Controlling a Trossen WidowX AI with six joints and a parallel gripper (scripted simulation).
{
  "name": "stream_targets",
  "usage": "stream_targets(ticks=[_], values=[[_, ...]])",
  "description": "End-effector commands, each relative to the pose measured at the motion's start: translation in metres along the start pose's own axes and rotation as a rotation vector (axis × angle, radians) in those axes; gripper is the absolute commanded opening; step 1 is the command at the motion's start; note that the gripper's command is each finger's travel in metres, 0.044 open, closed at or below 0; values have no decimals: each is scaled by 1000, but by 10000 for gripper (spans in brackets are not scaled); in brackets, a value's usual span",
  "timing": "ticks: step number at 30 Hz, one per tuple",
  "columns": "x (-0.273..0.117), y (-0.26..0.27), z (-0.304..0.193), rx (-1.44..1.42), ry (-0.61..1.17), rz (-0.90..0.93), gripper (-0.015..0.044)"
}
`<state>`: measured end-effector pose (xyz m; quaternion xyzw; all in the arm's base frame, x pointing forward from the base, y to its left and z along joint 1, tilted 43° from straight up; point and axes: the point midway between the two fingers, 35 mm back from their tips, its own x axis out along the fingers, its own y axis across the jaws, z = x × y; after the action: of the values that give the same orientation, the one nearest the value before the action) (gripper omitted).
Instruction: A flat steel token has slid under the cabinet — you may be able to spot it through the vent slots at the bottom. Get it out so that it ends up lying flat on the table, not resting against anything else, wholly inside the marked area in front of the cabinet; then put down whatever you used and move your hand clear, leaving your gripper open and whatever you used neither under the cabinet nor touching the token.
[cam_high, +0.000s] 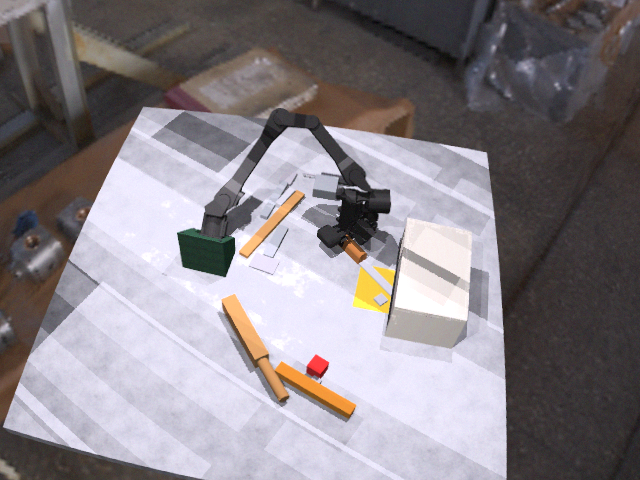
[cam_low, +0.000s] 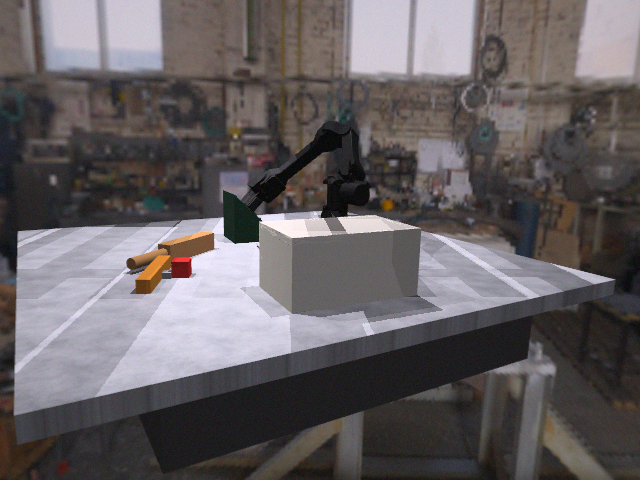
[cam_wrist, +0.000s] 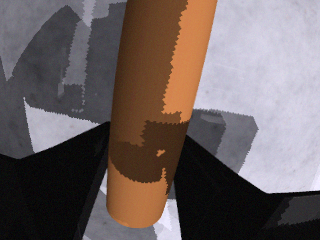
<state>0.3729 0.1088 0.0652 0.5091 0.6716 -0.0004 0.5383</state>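
My gripper is shut on the round orange handle of a tool. Its thin pale blade slants over the yellow marked area toward the cabinet; its far end is at the cabinet's front edge, and whether it goes underneath is unclear. A small grey square token lies flat on the yellow area, close beside the blade's far part and near the cabinet. Whether blade and token touch cannot be told. The vent slots are not visible.
A wooden strip, a grey strip and a pale plate lie between the green base block and my gripper. A wooden paddle, an orange bar and a red cube are nearer the front.
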Motion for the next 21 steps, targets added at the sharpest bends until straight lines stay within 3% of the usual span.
stream_targets(ticks=[1, 21], values=[[0, 0, 5, -4, -2, 2, 0], [1, -15, 5, -3, -2, 1, 0]])
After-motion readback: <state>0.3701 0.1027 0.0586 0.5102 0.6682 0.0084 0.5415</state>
